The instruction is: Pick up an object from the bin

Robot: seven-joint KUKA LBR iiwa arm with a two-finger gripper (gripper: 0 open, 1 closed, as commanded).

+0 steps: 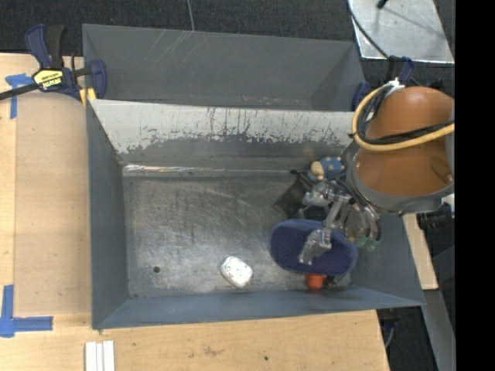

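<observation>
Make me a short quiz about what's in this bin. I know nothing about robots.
1. True or false: the gripper is over the white lump.
2. Which thing lies under the gripper? A) a blue round pad B) a green bottle C) a yellow cup
3. Fill in: in the camera view, the white lump lies to the ____ of the blue round pad.

Key: 1 false; 2 A; 3 left.

Robotics lab, test cell. Evidence: scratched grey sheet-metal bin (232,134) beneath my domed orange wrist cover (402,168); thick yellow cable (421,136) looped over it; dark carpeted floor (232,2) beyond.
</observation>
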